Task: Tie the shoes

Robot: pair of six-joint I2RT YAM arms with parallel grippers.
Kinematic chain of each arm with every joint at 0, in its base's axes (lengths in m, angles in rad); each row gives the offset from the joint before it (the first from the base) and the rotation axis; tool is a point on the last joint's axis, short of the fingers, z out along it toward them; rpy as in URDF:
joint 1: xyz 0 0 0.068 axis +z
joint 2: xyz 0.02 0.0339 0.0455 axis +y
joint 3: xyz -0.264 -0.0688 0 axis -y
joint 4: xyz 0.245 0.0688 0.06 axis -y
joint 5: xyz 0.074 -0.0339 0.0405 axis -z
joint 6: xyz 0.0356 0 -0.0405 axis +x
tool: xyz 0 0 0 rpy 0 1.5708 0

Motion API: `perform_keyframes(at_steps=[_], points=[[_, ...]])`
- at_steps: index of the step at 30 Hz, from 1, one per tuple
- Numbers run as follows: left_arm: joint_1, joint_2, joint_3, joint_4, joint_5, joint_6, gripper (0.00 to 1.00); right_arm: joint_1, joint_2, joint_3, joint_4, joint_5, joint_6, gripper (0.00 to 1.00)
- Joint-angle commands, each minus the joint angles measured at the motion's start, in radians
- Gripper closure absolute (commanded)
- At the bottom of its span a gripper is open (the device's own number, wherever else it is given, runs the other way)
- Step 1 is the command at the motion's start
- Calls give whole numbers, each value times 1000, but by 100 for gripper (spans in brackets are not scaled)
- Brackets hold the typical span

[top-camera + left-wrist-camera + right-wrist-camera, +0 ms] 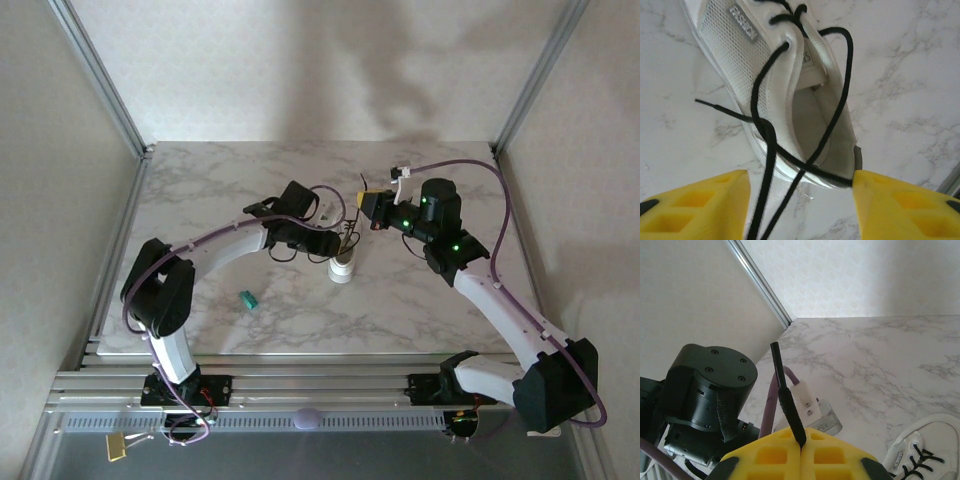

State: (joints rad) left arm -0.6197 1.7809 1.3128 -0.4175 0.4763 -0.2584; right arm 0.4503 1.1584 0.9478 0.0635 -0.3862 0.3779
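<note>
The white sneaker stands mid-table between both grippers. In the left wrist view the white sneaker lies heel toward me, its black laces crossing over the heel and running down between my yellow fingers. My left gripper is about half open near the heel; one lace touches the right finger's tip. My right gripper is shut on a lace end whose stiff tip points upward. It hovers just right of and above the shoe. From above, my right gripper sits close to my left gripper.
A small teal object lies on the marble table to the left of the shoe. The left arm's black wrist and purple cable crowd close to my right gripper. Metal frame posts stand at the back corners.
</note>
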Motion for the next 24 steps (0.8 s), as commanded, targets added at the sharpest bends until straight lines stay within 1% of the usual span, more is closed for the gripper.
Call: perform_keyframes(at_steps=[1, 2, 5, 7, 8, 10, 14, 15, 18, 20, 24], points=[[15, -93, -46, 84, 71, -22, 33, 6, -28, -23, 9, 15, -17, 100], [22, -115, -65, 109, 77, -35, 25, 6, -30, -29, 10, 15, -17, 100], [42, -177, -128, 194, 89, -82, 13, 7, -41, -49, 10, 21, -19, 100], [56, -218, -180, 264, 53, -137, 13, 6, -51, -63, 2, 30, -23, 100], [64, -237, -209, 295, 20, -175, 14, 6, -58, -71, -5, 37, -26, 100], [84, -259, -253, 326, -54, -262, 22, 6, -74, -87, -19, 54, -31, 100], [129, -289, -354, 392, -174, -460, 47, 6, -101, -115, -39, 81, -40, 100], [137, -288, -377, 413, -184, -500, 52, 6, -103, -118, -40, 81, -40, 100], [141, -242, -389, 427, -192, -573, 59, 6, -99, -115, -42, 75, -42, 100], [137, -198, -379, 438, -177, -604, 60, 7, -98, -116, -41, 72, -43, 100], [125, -110, -314, 384, -220, -623, 61, 5, -101, -119, -42, 76, -46, 100]])
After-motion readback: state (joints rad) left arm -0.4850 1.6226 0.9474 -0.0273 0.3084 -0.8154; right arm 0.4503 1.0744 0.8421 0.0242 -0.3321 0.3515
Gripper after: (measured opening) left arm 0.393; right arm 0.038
